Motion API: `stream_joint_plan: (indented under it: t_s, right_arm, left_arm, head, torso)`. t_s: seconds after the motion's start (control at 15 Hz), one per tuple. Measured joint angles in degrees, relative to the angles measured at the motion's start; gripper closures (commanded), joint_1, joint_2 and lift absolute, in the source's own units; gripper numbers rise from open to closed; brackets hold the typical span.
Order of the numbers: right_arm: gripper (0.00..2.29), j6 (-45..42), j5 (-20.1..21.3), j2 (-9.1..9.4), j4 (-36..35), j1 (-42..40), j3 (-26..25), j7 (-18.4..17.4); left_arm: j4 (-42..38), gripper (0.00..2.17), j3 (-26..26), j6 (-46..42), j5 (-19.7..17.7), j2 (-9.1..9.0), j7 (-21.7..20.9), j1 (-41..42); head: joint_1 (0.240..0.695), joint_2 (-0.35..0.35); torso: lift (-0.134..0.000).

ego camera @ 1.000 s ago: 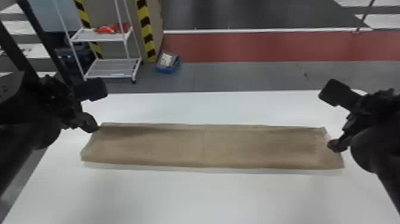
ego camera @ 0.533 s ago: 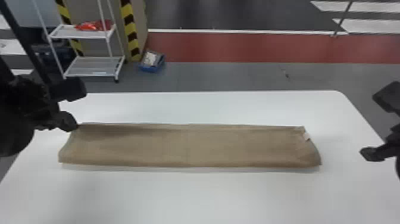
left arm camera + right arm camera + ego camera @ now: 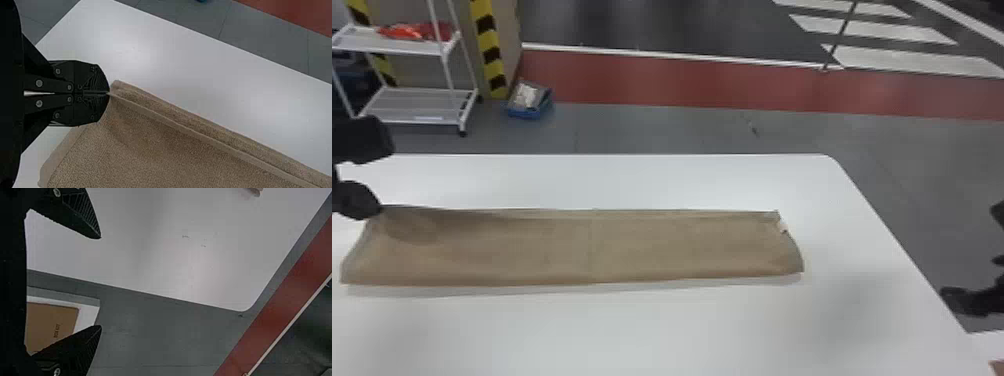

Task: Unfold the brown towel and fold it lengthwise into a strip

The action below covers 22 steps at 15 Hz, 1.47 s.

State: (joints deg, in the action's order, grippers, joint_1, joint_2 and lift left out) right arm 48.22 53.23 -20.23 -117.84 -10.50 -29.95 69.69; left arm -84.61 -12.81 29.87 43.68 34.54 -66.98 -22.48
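My left gripper [image 3: 376,209] is at the far left corner of the brown towel [image 3: 572,250], which lies as a long narrow strip across the white table. In the left wrist view, my left gripper [image 3: 109,94] is shut on the edge of the towel [image 3: 156,149], where layered edges run along one side. A small white tag sits near the towel's far right corner. Out past the table's right edge is my right gripper [image 3: 962,300]. In the right wrist view, my right gripper [image 3: 101,282] stands wide open with nothing between its fingers.
The white table [image 3: 682,330] has a rounded far right corner. Beyond it on the floor stand a white shelf cart [image 3: 414,107] and a blue bin [image 3: 529,102]. A cardboard box [image 3: 51,325] is beside the table, below the right gripper.
The right gripper has moved from the towel's right end out beyond the table edge. The head view has shifted rightward. The left gripper stays at its towel corner.
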Motion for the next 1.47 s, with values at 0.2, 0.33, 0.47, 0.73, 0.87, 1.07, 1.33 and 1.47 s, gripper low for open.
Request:
stream_joint_plan:
  t_s: [0.2,0.33,0.47,0.73,0.87,1.07,1.33,1.47]
  right_arm:
    - [0.07,-0.09,-0.36,0.25,0.05,-0.11,0.00,-0.05]
    - [0.07,-0.15,-0.31,0.28,0.29,0.29,0.40,-0.06]
    - [0.07,-0.19,-0.10,0.32,0.69,0.80,1.16,-0.07]
    - [0.07,-0.22,0.45,0.73,1.03,1.26,2.31,0.00]
    - [0.07,-0.14,0.52,0.80,1.03,1.08,2.34,0.10]
    - [0.07,-0.12,0.55,0.88,1.09,0.72,2.35,0.19]
    - [0.07,-0.27,0.48,1.25,1.20,0.66,2.74,0.18]
    - [0.07,-0.27,0.48,1.32,1.30,0.66,2.82,0.10]
  left_arm:
    - [-0.96,2.06,1.29,-0.02,-0.40,-0.18,-1.06,-0.12]
    - [-2.69,2.06,3.21,-0.03,-1.06,-0.06,-0.72,0.75]
    - [-3.08,2.06,3.97,-0.04,-1.21,0.07,0.33,1.15]
    - [1.11,1.67,1.74,-0.20,-1.19,-0.58,7.73,0.52]
    - [1.66,0.58,0.95,-0.13,-2.07,-1.17,10.11,0.50]
    - [1.24,0.00,1.01,0.34,-4.05,-1.41,12.78,1.31]
    - [0.41,0.07,1.50,2.19,-4.39,-1.11,15.52,2.09]
    - [0.27,0.07,2.24,3.61,-4.57,-0.96,15.73,2.17]
  head:
    - [0.695,-0.180]
    - [0.695,-0.176]
    - [0.695,-0.166]
    - [0.695,-0.138]
    - [0.695,-0.141]
    - [0.695,-0.149]
    - [0.695,-0.130]
    - [0.695,-0.122]
  torso:
    - [-0.125]
    - [-0.125]
    - [-0.125]
    - [-0.125]
    - [-0.125]
    - [-0.125]
    - [-0.125]
    - [-0.125]
